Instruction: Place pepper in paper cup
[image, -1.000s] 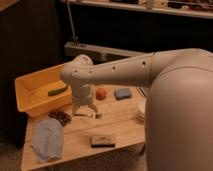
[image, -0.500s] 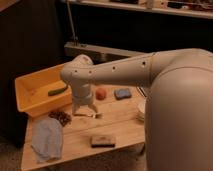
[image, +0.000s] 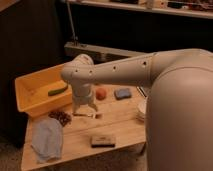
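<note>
Gripper (image: 85, 109) is positioned just right of the yellow bin (image: 30, 100), fingers (image: 76, 110) apart, nothing held. Pepper (image: 57, 90) is seen inside the bin; it should be grasped mid-length. Paper cup not located.

A low table (image: 80, 142) of pale wood planks stands in a dim, warm-lit room, and the gripper (image: 85, 109) hangs well above the middle of its top. Behind it the wall (image: 150, 32) is almost black, with a light shelf (image: 150, 9) running across the top of the view, a thin upright pole (image: 72, 22) and a grey horizontal rail (image: 100, 50) below it. A dark panel (image: 25, 45) closes the left side, and speckled grey floor (image: 10, 156) shows at the lower left corner.
</note>
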